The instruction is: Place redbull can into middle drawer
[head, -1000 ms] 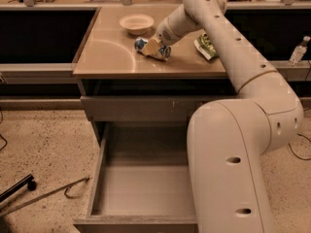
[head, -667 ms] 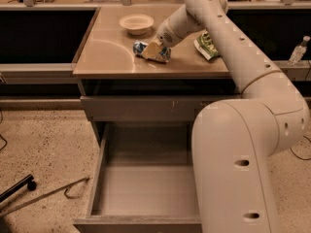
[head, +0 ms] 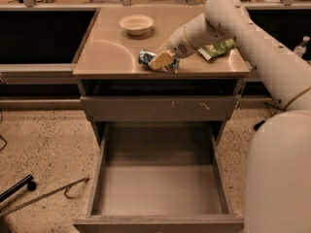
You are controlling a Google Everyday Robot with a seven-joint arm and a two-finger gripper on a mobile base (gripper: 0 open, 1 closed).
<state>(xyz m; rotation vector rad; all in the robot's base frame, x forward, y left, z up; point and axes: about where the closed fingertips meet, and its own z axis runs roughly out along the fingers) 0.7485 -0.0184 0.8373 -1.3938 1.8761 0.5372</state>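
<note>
The redbull can, blue and silver, lies on its side near the front edge of the counter. My gripper reaches down from the right and is shut on the redbull can, with blue showing on both sides of a cream finger. The can sits low, at or just above the counter top. The middle drawer is pulled wide open below, and its flat floor holds nothing.
A round cream bowl stands at the back of the counter. A green and white snack bag lies to the right, partly behind my arm. A shut drawer front with white scratches sits above the open drawer. A bottle stands at the far right.
My gripper and the redbull can have moved together a little toward the counter's front edge. The bowl, bag and drawers have not moved.
</note>
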